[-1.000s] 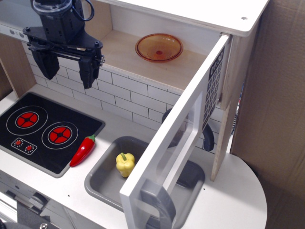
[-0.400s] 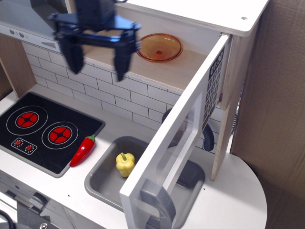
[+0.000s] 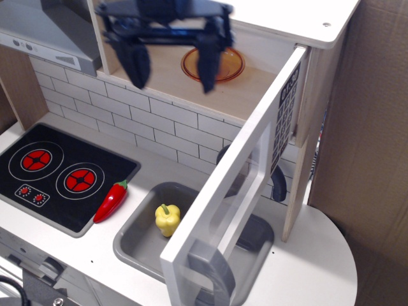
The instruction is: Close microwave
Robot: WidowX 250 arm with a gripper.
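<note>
The microwave (image 3: pixel 268 95) is a pale-wood box with its wide white door (image 3: pixel 239 185) swung open toward me. The door has a grey bar handle (image 3: pixel 207 274), a clear window and a black keypad panel (image 3: pixel 284 111) with white digits. An orange bowl (image 3: pixel 213 64) lies inside on the microwave floor. My black gripper (image 3: pixel 171 67) hangs open and empty in front of the microwave's opening, left of the door, its fingers (image 3: pixel 137 64) motion-blurred.
A grey range hood (image 3: pixel 48 32) is at the upper left. Below are a black stove with red burners (image 3: pixel 57 172), a red chili (image 3: pixel 111 201), and a grey sink (image 3: pixel 137 245) holding a yellow pepper (image 3: pixel 167 218). A cardboard wall (image 3: pixel 376 146) stands at right.
My gripper has moved right and up, from in front of the hood above the stove to in front of the microwave's opening. The door has not moved.
</note>
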